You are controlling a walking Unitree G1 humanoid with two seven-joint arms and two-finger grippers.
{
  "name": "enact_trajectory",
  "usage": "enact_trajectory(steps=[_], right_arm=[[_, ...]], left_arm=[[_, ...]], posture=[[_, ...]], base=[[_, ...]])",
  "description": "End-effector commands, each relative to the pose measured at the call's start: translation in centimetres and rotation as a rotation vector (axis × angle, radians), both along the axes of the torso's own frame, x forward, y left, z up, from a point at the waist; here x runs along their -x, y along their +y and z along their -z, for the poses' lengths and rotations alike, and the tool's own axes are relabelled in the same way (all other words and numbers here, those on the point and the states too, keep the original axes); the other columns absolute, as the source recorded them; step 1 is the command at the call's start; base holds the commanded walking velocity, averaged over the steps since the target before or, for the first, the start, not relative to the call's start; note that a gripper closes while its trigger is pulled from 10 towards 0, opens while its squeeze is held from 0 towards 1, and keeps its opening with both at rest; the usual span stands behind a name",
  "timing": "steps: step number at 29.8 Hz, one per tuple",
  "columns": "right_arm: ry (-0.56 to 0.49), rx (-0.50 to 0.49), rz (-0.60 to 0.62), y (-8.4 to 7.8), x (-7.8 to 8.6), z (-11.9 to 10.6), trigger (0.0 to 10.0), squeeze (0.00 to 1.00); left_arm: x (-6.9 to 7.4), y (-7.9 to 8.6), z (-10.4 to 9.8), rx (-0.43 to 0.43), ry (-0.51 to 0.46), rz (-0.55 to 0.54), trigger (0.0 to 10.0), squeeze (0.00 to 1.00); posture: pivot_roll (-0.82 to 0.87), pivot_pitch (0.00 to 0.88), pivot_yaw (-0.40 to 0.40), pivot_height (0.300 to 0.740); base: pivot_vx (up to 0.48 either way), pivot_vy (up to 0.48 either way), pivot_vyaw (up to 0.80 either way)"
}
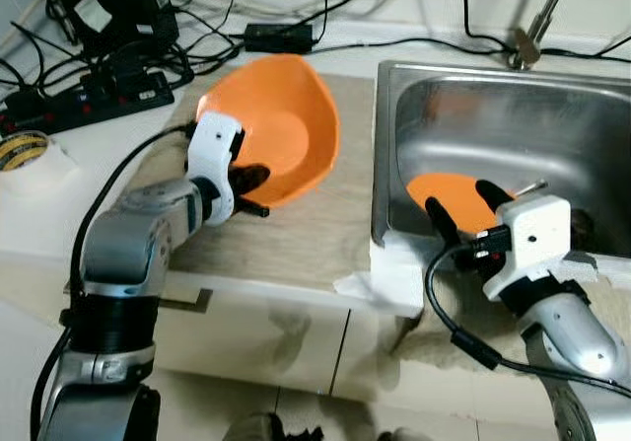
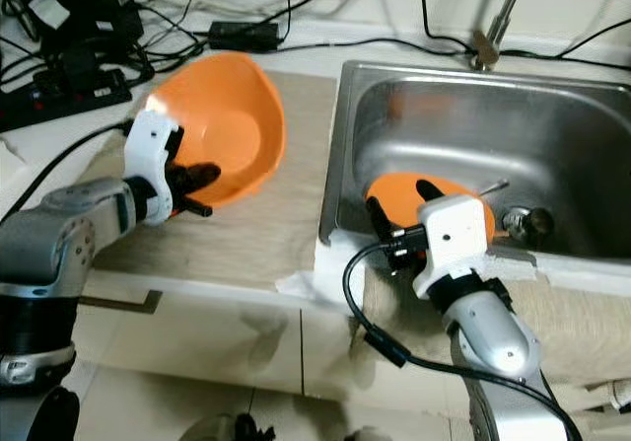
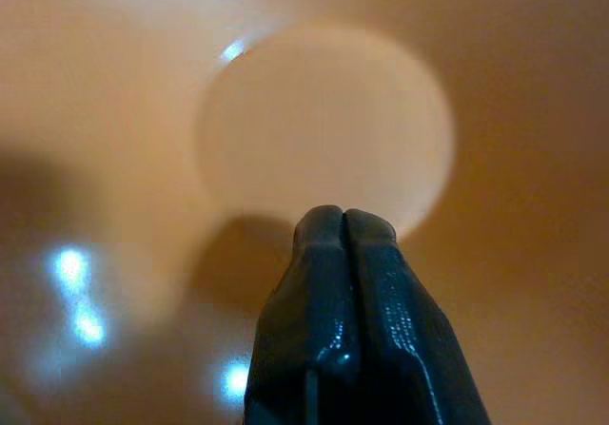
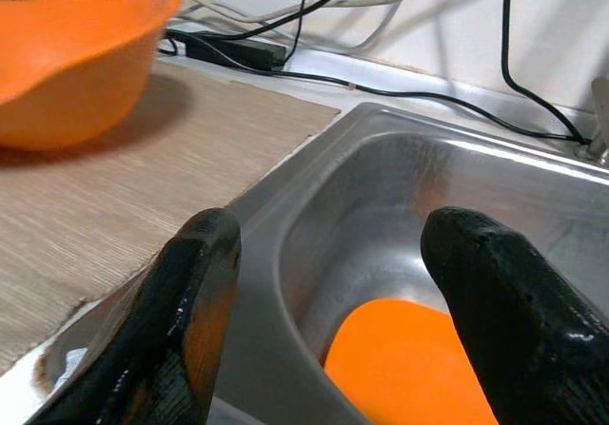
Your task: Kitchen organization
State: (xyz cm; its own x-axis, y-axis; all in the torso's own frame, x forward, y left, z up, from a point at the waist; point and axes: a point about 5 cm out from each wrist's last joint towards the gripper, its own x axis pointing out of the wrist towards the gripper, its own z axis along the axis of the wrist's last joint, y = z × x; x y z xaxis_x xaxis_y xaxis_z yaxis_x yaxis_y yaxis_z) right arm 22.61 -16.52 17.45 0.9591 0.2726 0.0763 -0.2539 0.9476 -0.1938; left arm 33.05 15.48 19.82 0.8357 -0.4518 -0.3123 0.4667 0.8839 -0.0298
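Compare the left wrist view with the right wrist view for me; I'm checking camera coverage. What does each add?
Left wrist: the left gripper, jaws pressed together, against the orange bowl's pale inner base. Right wrist: the right gripper, jaws apart, over the steel sink holding an orange plate, plus the wood-grain mat and cables. Shared: the orange bowl, seen from outside in the right wrist view.

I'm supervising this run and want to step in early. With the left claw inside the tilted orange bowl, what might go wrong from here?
1. The left claw is closed inside the tilted orange bowl, not gripping its rim, so it may slip or swing.
2. Cables and a power strip lie just behind the bowl; a wide move could snag them.
3. The right claw hangs open over the sink edge above an orange plate and could strike metal.
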Motion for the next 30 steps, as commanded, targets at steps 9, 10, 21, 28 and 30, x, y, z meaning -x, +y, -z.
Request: enact_trajectory(steps=[9, 10, 21, 28, 30], right_arm=[[-0.039, -0.008, 0.006, 0.5, -0.9, -0.1, 10.0, 0.0], [-0.042, -0.008, 0.007, 0.5, -1.0, -0.1, 10.0, 0.0], [-0.062, -0.02, -0.011, 1.2, -1.6, -0.1, 10.0, 0.0], [-0.095, -0.028, -0.037, 2.1, -3.8, -0.2, 10.0, 0.0], [-0.111, -0.037, -0.016, 2.2, -4.6, -0.2, 10.0, 0.0]], left_arm=[[-2.0, -1.5, -1.4, -0.03, -0.116, 0.037, 10.0, 0.0], [-2.4, -1.7, -1.8, -0.036, -0.135, 0.045, 10.0, 0.0], [-3.3, -2.2, -2.6, -0.002, -0.24, -0.001, 10.0, 0.0], [-3.6, -1.1, -2.1, 0.105, -0.283, -0.143, 10.0, 0.0], [-3.7, -0.7, -1.8, 0.123, -0.292, -0.184, 10.0, 0.0]], posture=[[-0.08, 0.021, 0.045, 0.732], [-0.08, 0.019, 0.048, 0.732], [-0.07, 0.0, 0.056, 0.732], [-0.06, 0.0, 0.052, 0.732], [-0.07, 0.0, 0.057, 0.732]], base=[[0.0, 0.0, 0.0], [0.0, 0.0, 0.0], [0.0, 0.0, 0.0], [0.0, 0.0, 0.0], [0.0, 0.0, 0.0]])
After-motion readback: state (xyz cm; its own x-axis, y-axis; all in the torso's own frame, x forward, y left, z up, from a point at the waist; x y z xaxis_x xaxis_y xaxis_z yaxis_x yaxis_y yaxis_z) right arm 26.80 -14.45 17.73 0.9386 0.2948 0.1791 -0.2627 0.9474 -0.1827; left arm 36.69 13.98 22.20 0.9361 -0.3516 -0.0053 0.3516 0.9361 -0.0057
